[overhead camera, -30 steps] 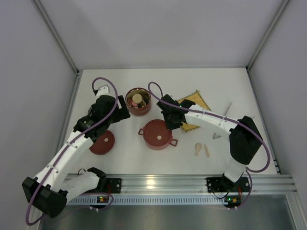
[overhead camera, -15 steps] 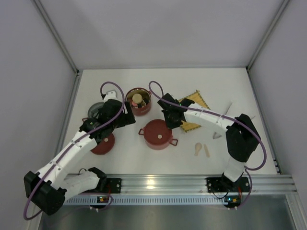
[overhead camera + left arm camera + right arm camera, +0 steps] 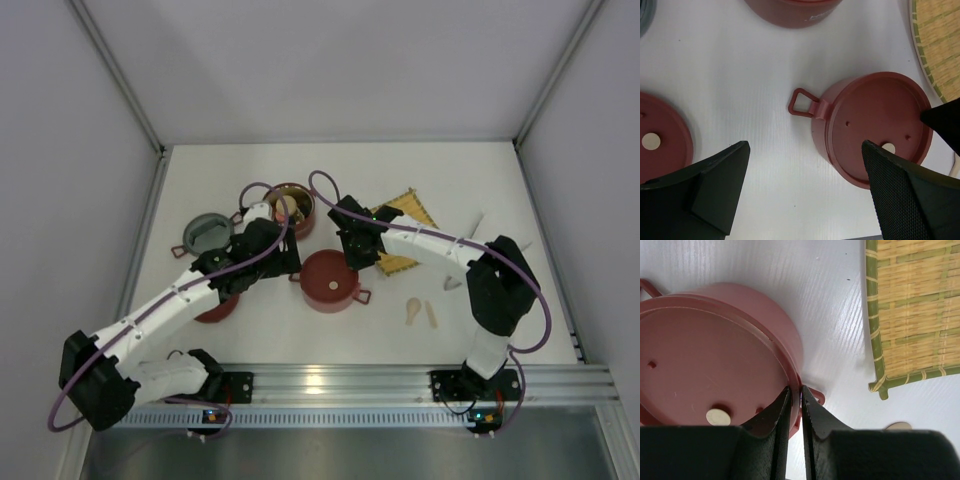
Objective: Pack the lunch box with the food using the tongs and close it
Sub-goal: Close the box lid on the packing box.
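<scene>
Only the right wrist view shows the right tool (image 3: 800, 394) narrowed onto the rim of the round dark-red lidded lunch-box pot (image 3: 705, 355). The left tool (image 3: 805, 149) gapes wide, with that pot under its right finger.

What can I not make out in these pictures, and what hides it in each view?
- Inside of the lidded bowl: all views, its lid covers it.
- Food in the open bowl: top view, the left arm hides part; pieces too small.
- Loose lid: top view, left arm covers most; left wrist view, frame edge cuts it.
- Tongs: top view, only thin grey slivers, too small to be sure.
</scene>
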